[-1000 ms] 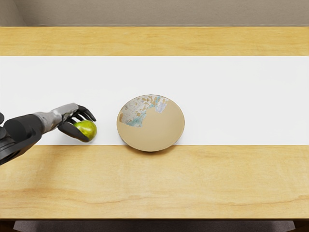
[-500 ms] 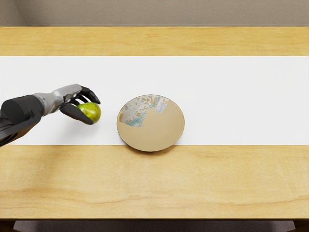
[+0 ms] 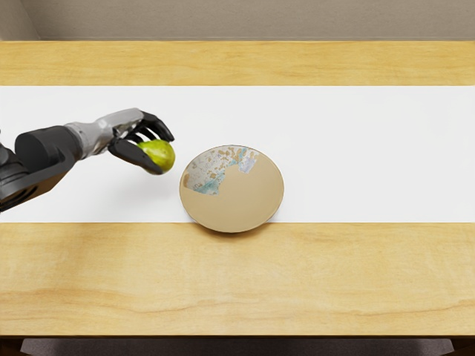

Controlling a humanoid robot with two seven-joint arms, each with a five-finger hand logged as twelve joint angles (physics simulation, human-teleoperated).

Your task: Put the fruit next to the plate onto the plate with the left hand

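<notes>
Left hand: fingers curled around the pear.
Pear: just left of the plate, not on it.

A home dining setting is suggested by a wooden table, a white runner and a plate.

Nothing to read here: no lettering, label, brand, number or sign shows anywhere in the head view. The plate carries only worn, blotchy patches of pale blue and white across its upper left, and none of them form characters. The wooden worktop shows grain alone, and the white strip running across it is plain, with no print.
</notes>
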